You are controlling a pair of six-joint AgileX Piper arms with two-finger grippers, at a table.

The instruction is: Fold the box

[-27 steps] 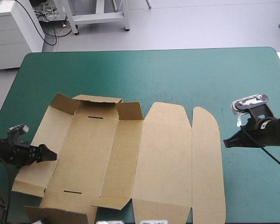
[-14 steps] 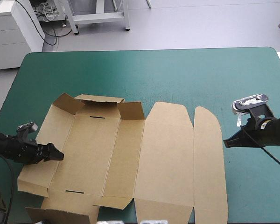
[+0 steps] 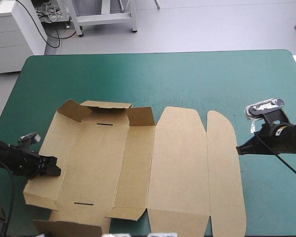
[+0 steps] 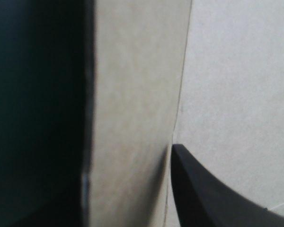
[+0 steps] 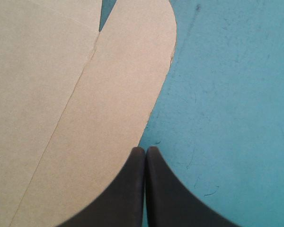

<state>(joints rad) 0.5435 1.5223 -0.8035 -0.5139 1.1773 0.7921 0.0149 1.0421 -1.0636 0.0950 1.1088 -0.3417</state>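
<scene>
The brown box (image 3: 138, 163) lies as a cut sheet on the teal-green cover, its left part with end flaps slightly raised. My left gripper (image 3: 53, 170) is at the box's left wall panel (image 4: 132, 94), open. One black finger (image 4: 213, 194) rests by the crease inside the wall, and the other is hidden in the dark outside it. My right gripper (image 3: 240, 149) is shut, and its tip (image 5: 143, 150) hangs well above the table, just beside the outer edge of the rounded right flap (image 5: 118, 94), with nothing between the fingers.
Bare teal-green cover (image 3: 163, 74) stretches from the box to the table's far edge and lies to the right of the flap (image 5: 227, 94). The box's front edge reaches the table's near edge. A white cabinet (image 3: 15, 34) stands beyond the far left corner.
The box has slid a little to the right. My left gripper pushed in over the left wall, then drew back toward the table's left and front, its fingers now apart. The right gripper stayed put.
</scene>
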